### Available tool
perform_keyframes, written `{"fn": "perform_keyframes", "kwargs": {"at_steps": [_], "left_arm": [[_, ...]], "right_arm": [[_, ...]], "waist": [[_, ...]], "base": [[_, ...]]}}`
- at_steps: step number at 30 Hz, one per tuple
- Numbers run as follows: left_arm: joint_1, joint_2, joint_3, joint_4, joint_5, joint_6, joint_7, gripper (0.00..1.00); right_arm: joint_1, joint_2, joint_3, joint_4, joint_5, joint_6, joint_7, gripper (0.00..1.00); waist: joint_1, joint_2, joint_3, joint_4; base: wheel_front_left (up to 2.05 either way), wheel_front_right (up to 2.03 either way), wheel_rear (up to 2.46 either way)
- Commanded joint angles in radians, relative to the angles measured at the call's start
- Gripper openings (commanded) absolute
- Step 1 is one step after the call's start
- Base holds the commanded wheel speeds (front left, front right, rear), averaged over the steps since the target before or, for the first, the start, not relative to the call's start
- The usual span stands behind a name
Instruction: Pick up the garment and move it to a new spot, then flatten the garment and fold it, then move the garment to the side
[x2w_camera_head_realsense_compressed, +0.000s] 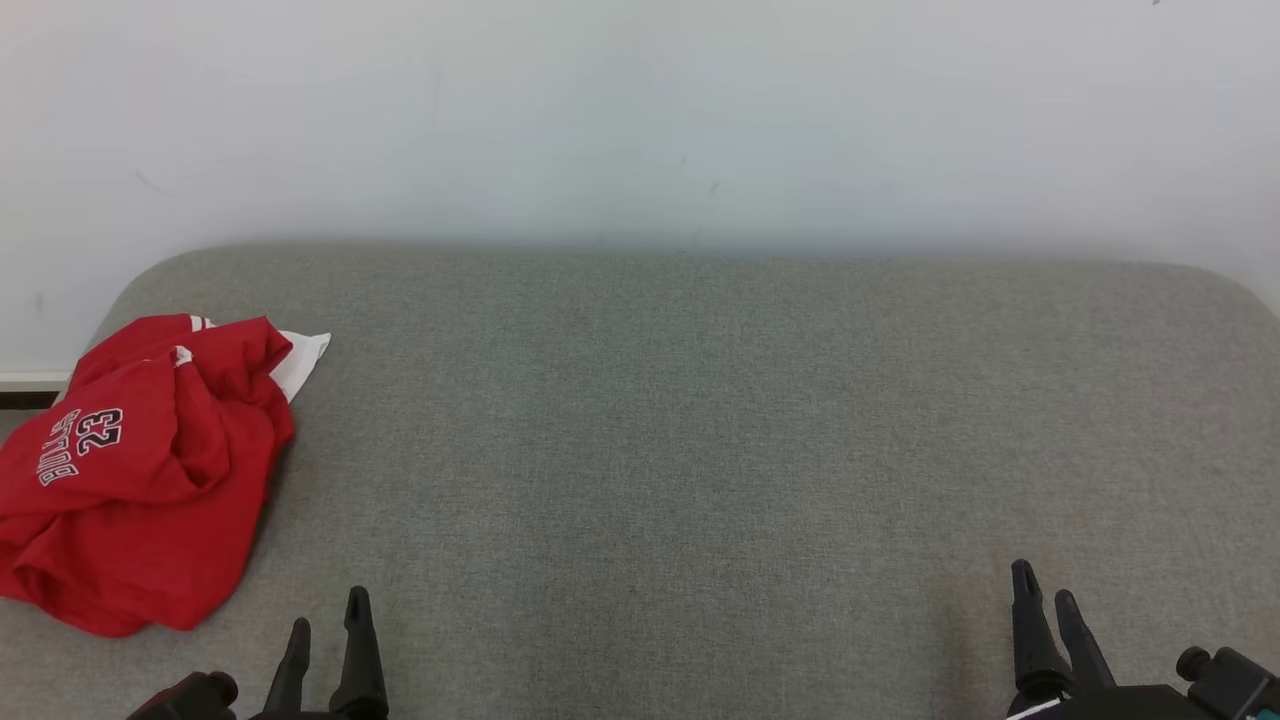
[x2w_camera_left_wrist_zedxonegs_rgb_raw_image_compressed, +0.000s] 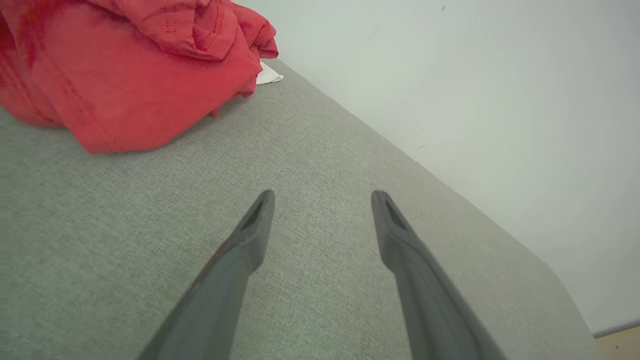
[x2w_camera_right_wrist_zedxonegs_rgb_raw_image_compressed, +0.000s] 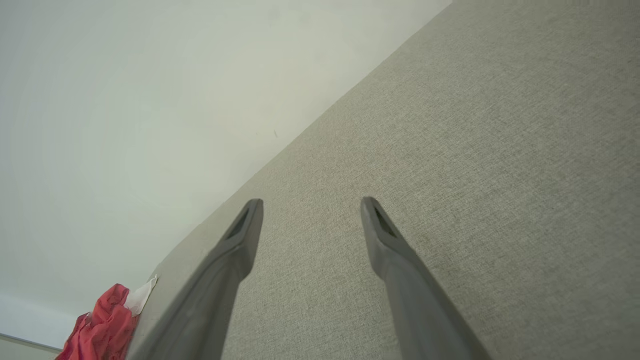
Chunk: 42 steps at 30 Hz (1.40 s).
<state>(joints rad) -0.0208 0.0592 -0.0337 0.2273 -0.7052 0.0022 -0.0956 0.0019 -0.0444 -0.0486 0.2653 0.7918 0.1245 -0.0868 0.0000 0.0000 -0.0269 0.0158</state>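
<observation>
The garment is a red jersey with white trim and the number 23, crumpled in a heap at the far left of the grey upholstered surface. In the left wrist view the garment lies ahead and to the left of my left gripper, a short gap away. My left gripper sits at the lower left, open and empty, just right of the heap's near edge. Far from it at the lower right, my right gripper is open with nothing between its fingers. The right wrist view catches the garment at its bottom left, well beyond the right gripper.
A pale wall runs along the back of the grey surface. The surface has rounded far corners, and the garment hangs near its left edge. Bare grey fabric stretches from the garment to the right side.
</observation>
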Motion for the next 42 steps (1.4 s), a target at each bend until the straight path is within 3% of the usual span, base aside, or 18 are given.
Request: {"fn": "perform_keyframes", "kwargs": {"at_steps": [1, 6, 29, 42], "left_arm": [[-0.010, 0.009, -0.005, -0.012, 0.037, 0.007, -0.009, 1.00], [-0.009, 0.013, -0.024, -0.008, 0.108, 0.024, -0.027, 1.00], [-0.008, 0.038, -0.091, 0.017, 0.347, 0.058, -0.086, 1.00], [-0.001, 0.022, -0.081, 0.044, 0.399, 0.044, -0.114, 1.00]], "right_arm": [[-0.004, -0.005, 0.001, -0.006, -0.037, 0.005, -0.008, 1.00], [-0.001, -0.005, -0.004, 0.005, -0.139, 0.006, -0.026, 1.00], [0.019, -0.007, 0.006, 0.028, -0.369, 0.007, -0.081, 1.00], [0.032, -0.007, 0.024, 0.037, -0.470, 0.008, -0.098, 1.00]], "waist": [[0.0000, 0.0000, 0.000, 0.001], [0.0000, 0.0000, -0.003, 0.004], [0.0000, 0.0000, -0.019, 0.009], [0.0000, 0.0000, -0.024, 0.009]], "base": [[0.00, 0.00, 0.00], [0.00, 0.00, 0.00], [0.00, 0.00, 0.00], [0.00, 0.00, 0.00]]}}
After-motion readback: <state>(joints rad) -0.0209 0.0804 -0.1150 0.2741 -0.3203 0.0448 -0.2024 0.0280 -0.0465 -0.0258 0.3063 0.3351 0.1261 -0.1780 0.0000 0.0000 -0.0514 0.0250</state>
